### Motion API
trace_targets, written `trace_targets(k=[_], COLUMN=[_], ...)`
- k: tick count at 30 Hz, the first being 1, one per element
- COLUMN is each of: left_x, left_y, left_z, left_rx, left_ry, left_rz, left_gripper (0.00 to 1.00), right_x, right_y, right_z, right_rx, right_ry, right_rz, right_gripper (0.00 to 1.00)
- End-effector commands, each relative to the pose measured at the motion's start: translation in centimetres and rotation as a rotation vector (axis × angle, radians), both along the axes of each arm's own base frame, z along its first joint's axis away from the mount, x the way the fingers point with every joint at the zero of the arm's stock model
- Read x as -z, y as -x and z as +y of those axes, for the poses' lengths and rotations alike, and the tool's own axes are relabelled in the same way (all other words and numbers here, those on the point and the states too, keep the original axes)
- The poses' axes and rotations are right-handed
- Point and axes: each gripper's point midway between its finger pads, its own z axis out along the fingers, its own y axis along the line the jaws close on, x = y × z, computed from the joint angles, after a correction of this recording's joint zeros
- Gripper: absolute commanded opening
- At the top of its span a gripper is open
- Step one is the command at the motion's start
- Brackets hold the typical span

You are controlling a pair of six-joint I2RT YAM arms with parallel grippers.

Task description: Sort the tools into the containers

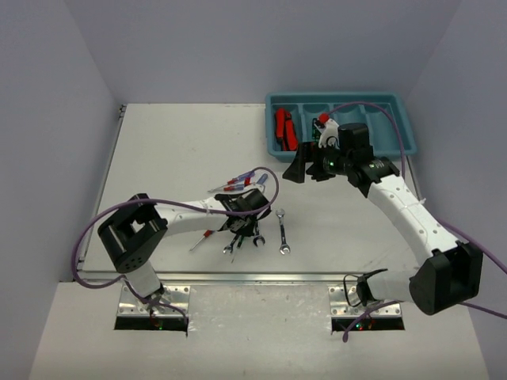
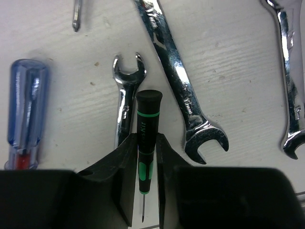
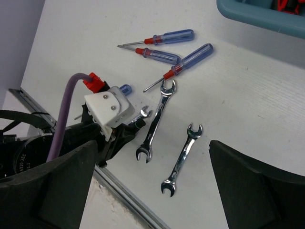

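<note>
Overhead, the left gripper (image 1: 242, 215) is sitting low among wrenches (image 1: 283, 231) well to the near left of the tray (image 1: 337, 97), while the right gripper (image 1: 310, 170) is hovering just in front of the tray, much nearer it. Left wrist: its fingers are pinching shut on a thin green-and-black screwdriver (image 2: 148, 114), the handle running straight out lengthwise between them. Right wrist: those fingers are gaping wide, holding nothing.

Teal tray (image 1: 372, 96) at one o'clock holds red-handled pliers (image 1: 285, 131) in its leftmost compartment. Blue-handled screwdrivers (image 3: 176, 35) and three silver wrenches (image 3: 183, 155) lie loose near six o'clock; my left hand (image 2: 145, 155) pinches the black-green screwdriver (image 2: 147, 119).
</note>
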Motion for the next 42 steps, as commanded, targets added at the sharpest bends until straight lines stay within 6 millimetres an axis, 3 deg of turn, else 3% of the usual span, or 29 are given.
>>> trace_targets(k=[1, 5, 7, 8, 11, 14, 17, 20, 22, 25, 29, 31, 33, 37, 40, 42], left_x=[-6.2, -11.5, -13.8, -15.1, -20.3, -22.9, -24.9, -25.6, -26.0, -25.6, -25.0, -25.2, -25.5, -26.0, -24.8, -24.3], left_y=[-3.6, -6.4, -7.2, -7.4, -8.1, -7.5, -7.1, -7.0, -6.7, -6.4, -6.3, -6.1, -5.9, -5.9, -5.8, -5.8], left_z=[-0.7, -0.9, -1.2, -2.0, -3.5, -5.0, -5.7, -5.3, -5.1, -4.9, -4.8, -4.7, -4.6, -4.1, -3.5, -3.4], left_rx=[-0.146, -0.238, -0.26, -0.257, -0.244, -0.211, -0.196, -0.223, -0.227, -0.239, -0.253, -0.245, -0.239, -0.244, -0.256, -0.259], left_ry=[0.121, 0.305, 0.393, 0.475, 0.709, 0.867, 0.969, 0.997, 1.02, 1.019, 1.003, 1.01, 1.014, 1.004, 0.961, 0.954], left_rz=[-0.175, -0.263, -0.297, -0.306, -0.367, -0.364, -0.366, -0.379, -0.381, -0.366, -0.352, -0.349, -0.355, -0.384, -0.375, -0.373], left_gripper=[0.0, 0.0, 0.0, 0.0, 0.0, 0.0, 0.0, 0.0, 0.0, 0.0, 0.0, 0.0, 0.0, 0.0, 0.0, 0.0], right_x=[-3.2, -3.9, -2.7, -3.4, -2.4, -0.8, 0.1, 0.2, -0.2, -1.0, -0.7, -0.5, -0.6, -0.7, -1.0, -1.3], right_y=[0.0, 1.5, 2.7, 3.9, 6.4, 8.4, 8.5, 7.9, 7.4, 7.0, 6.3, 5.8, 5.2, 4.0, 3.3, 3.0], right_z=[0.1, 1.1, 2.1, 3.5, 6.4, 9.2, 10.7, 11.1, 11.1, 11.2, 11.0, 10.7, 10.6, 10.0, 9.8, 9.8], right_rx=[0.031, -0.04, -0.111, -0.198, -0.369, -0.467, -0.477, -0.446, -0.435, -0.431, -0.386, -0.368, -0.343, -0.3, -0.269, -0.263], right_ry=[-0.067, -0.148, -0.202, -0.281, -0.422, -0.406, -0.394, -0.405, -0.409, -0.425, -0.397, -0.368, -0.344, -0.291, -0.273, -0.275], right_rz=[-0.095, -0.139, -0.116, -0.114, -0.042, 0.002, 0.009, -0.015, -0.047, -0.082, -0.097, -0.115, -0.132, -0.161, -0.181, -0.189], right_gripper=[0.99, 0.99, 0.99, 0.99, 0.97, 0.95, 0.92, 0.86, 0.74, 0.67, 0.65, 0.61, 0.51, 0.48, 0.34, 0.05])
